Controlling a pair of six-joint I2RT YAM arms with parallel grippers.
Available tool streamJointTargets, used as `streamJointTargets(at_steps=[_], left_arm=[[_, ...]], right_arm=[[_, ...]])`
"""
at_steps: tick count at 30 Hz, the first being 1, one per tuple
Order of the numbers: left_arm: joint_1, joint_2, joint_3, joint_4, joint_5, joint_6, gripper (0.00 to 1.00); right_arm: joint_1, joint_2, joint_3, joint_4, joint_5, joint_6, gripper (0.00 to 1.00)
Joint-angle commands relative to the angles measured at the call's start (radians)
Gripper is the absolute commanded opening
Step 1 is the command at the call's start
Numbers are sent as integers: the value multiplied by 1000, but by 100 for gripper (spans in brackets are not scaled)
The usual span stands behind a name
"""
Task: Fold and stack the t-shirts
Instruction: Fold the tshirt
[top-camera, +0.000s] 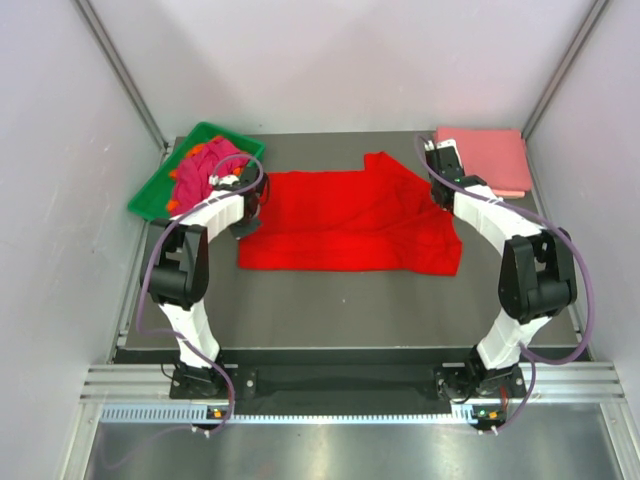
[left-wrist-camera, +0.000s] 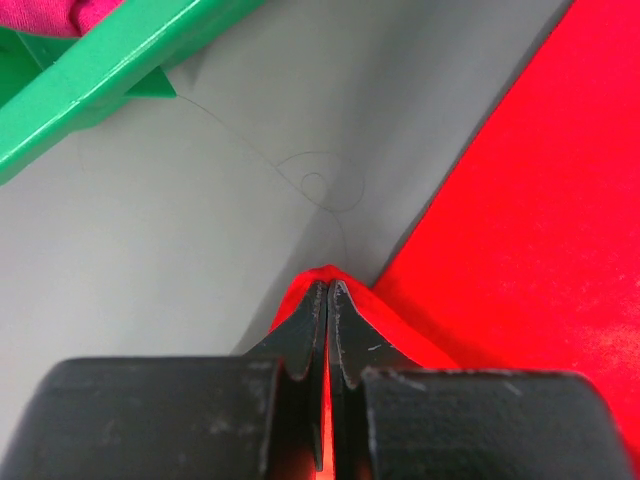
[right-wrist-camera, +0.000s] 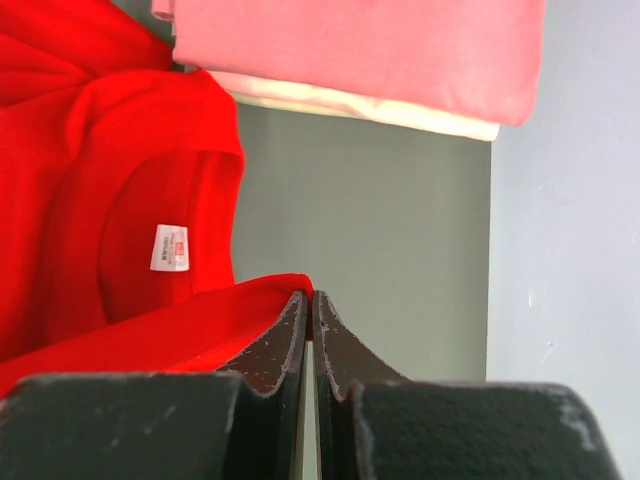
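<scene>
Pinching a fold of the red t-shirt (top-camera: 350, 222), the left gripper (left-wrist-camera: 328, 292) is clenched, with cloth spreading to its right (green tray (left-wrist-camera: 90, 80) ahead-left). The right gripper (right-wrist-camera: 309, 300) is clamped on another edge, with the neck label (right-wrist-camera: 170, 247) to its left and the folded pink t-shirt (right-wrist-camera: 360, 50) ahead.

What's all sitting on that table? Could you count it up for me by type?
Red shirt, spread out: 1
Folded pink pile: 1
Green tray of crumpled clothes: 1
Robot arms: 2 (left, right)
Total: 5
</scene>
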Motion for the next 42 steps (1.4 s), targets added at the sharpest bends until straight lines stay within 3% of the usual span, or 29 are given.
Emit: streamJointTargets(at_steps=[1, 7, 13, 17, 18, 19, 22, 24, 28, 34, 42], left_arm=[[12, -33, 28, 11, -9, -10, 0], [15, -30, 25, 80, 72, 36, 0], [16, 11, 95, 16, 40, 54, 0], [15, -30, 138, -29, 18, 120, 38], [10, -44, 161, -29, 17, 143, 63], [-4, -58, 166, -29, -1, 203, 70], [-7, -110, 167, -64, 43, 229, 69], [-7, -169, 99, -38, 118, 234, 66], [-7, -289, -79, 38, 308, 255, 60], [48, -365, -273, 109, 513, 223, 60], [182, -355, -353, 204, 586, 213, 59]], right_arm=[[14, -4, 30, -1, 51, -11, 0], [14, -1, 37, -9, 47, -8, 0], [12, -1, 82, -27, -21, 22, 2], [14, 11, 192, -180, -117, 137, 18], [14, 19, 218, -231, -183, 173, 29], [12, 23, 262, -285, -206, 264, 33], [5, -2, 225, -452, -269, 480, 37], [-6, -60, 148, -460, -382, 547, 37], [-46, -168, -75, -439, -447, 690, 36], [-141, -302, -332, -345, -528, 776, 36], [-252, -377, -490, -175, -562, 768, 37]])
